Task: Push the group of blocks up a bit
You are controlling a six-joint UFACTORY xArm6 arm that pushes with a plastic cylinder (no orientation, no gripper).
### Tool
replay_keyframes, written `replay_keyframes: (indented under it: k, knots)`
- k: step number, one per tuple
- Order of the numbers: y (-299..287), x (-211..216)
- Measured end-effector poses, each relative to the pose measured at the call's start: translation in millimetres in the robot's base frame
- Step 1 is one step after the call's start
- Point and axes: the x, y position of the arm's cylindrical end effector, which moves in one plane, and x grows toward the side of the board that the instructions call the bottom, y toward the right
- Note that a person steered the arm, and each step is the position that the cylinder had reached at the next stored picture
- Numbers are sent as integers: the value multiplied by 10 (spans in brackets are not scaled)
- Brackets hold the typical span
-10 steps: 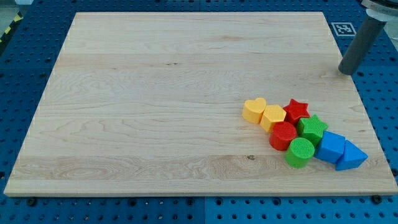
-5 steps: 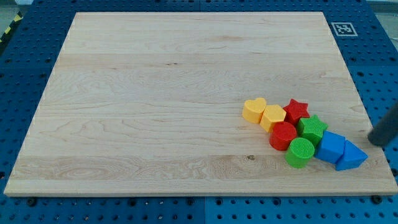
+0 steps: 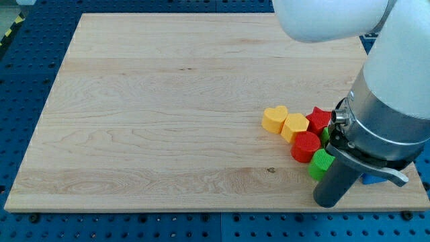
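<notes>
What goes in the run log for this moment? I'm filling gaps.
tip at board's bottom edge, just below green cylinder | group not yet pushed | blue blocks mostly hidden by arm

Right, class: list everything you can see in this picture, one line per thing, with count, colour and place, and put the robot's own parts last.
Wooden board: one, pale wood, fills most of the view.
Pegboard table: one, blue, around the board.
Yellow heart block: one, the group's left end.
Yellow block: one, shape unclear, touching the heart's right side.
Red star block: one, right of the yellow block, partly hidden by the arm.
Red round block: one, below the yellow block.
Green round block: one, below the red round block, partly hidden.
Blue block: a sliver showing under the arm, shape hidden.
Arm: one, white and grey, the view's right.
My tip: dark rod end, just below the green round block.
</notes>
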Motion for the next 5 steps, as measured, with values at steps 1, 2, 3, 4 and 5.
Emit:
replay_keyframes:
  k: [1,2,3,4,5]
  knots:
    - [0,-208]
    - [0,-403]
    - [-1,-604]
    - [-17,-820]
    - [-41,-1056]
